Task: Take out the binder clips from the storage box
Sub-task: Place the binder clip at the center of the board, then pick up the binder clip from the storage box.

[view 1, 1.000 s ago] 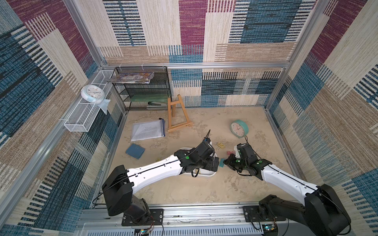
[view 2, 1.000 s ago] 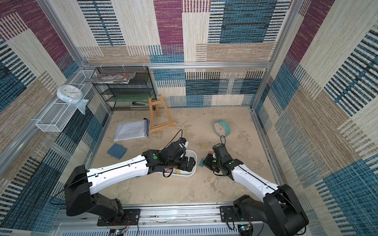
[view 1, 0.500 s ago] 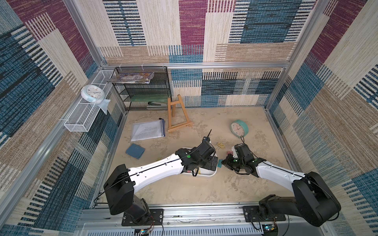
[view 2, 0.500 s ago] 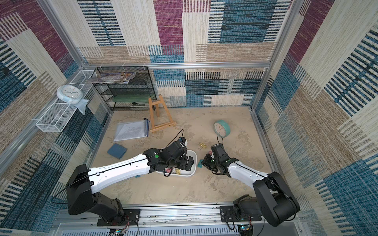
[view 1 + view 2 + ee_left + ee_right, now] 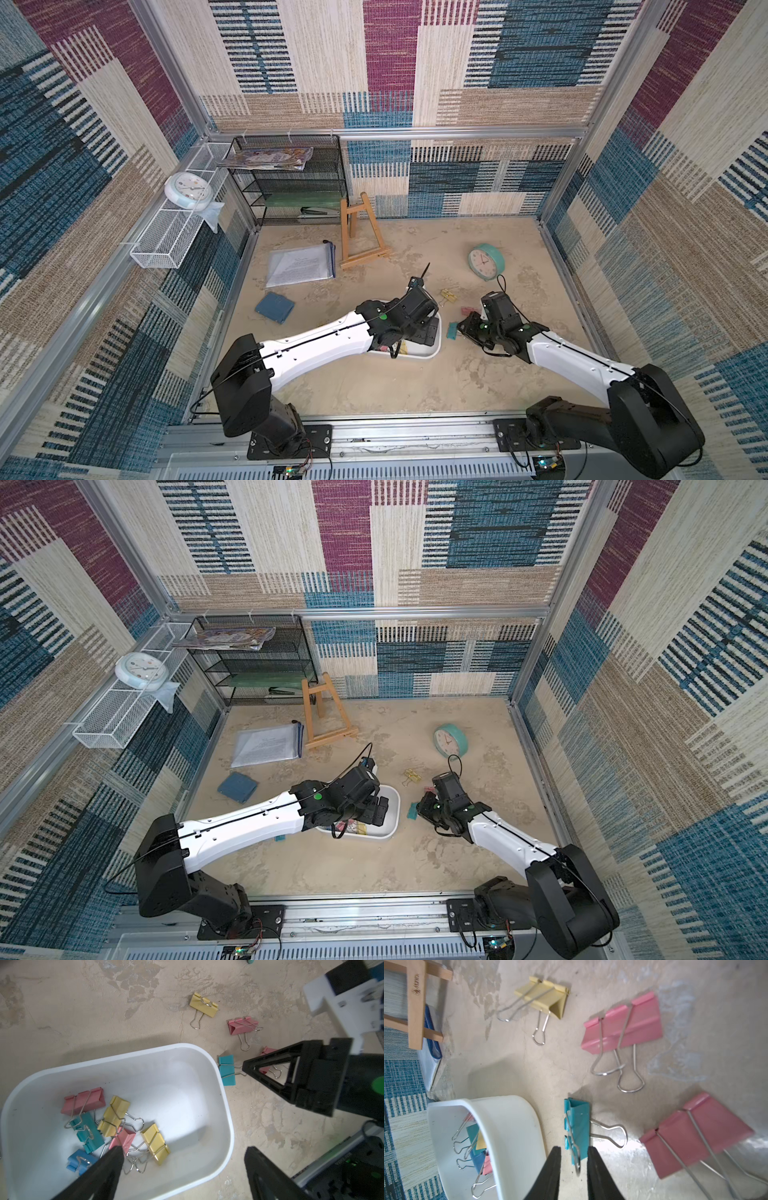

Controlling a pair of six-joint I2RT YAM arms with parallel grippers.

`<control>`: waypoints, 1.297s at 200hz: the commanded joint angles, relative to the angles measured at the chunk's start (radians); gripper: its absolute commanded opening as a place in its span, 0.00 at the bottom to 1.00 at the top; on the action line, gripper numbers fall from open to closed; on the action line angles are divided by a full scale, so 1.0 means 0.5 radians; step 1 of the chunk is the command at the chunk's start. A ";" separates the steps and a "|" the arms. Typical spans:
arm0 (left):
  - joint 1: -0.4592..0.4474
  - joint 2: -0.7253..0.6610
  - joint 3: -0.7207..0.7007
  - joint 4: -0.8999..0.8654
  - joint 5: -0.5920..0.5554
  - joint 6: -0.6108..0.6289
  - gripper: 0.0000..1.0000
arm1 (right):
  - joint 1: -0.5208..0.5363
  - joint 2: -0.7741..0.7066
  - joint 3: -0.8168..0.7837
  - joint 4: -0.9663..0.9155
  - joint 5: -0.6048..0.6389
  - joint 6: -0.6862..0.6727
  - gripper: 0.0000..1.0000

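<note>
The white storage box (image 5: pixel 432 353) (image 5: pixel 226 1118) lies near the table's middle. Several pink, yellow, teal and blue binder clips (image 5: pixel 116 1118) are heaped at one end of it. My left gripper (image 5: pixel 185 1153) (image 5: pixel 428 332) hangs open above the box, one finger over the heap and the other outside the rim. A teal clip (image 5: pixel 578 1126) (image 5: pixel 227 1070) lies on the table just beside the box. My right gripper (image 5: pixel 574 1151) (image 5: pixel 461 328) stands slightly open around its wire handle, with gaps on both sides. Two pink clips (image 5: pixel 623 1024) (image 5: pixel 695 1134) and a yellow clip (image 5: pixel 544 997) lie on the table nearby.
Behind the arms are a teal clock (image 5: pixel 485 262), a wooden easel (image 5: pixel 359 237), a clear document pouch (image 5: pixel 301 266) and a dark-blue pad (image 5: pixel 274 307). A black mesh rack (image 5: pixel 291 183) stands at the back left. A white wire basket (image 5: pixel 174 216) hangs on the left wall.
My right gripper's jaws have parted from shut, and the teal clip now lies on the table between them beside the box. The left arm has hardly moved.
</note>
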 commanded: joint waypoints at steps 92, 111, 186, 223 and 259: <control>0.126 0.042 -0.014 -0.485 -0.389 -0.180 0.50 | 0.048 -0.184 0.319 0.218 -0.515 -0.485 0.56; 0.134 0.091 0.008 -0.489 -0.345 -0.225 0.46 | 0.133 -0.068 0.386 0.205 -0.512 -0.541 0.57; 0.142 0.370 0.242 -0.568 -0.070 0.229 0.35 | 0.224 0.191 0.408 0.190 -0.425 -0.477 0.57; 0.167 0.513 0.308 -0.622 -0.102 0.264 0.28 | 0.225 0.216 0.364 0.241 -0.471 -0.450 0.57; 0.180 0.598 0.368 -0.646 -0.167 0.245 0.28 | 0.226 0.255 0.290 0.393 -0.657 -0.398 0.56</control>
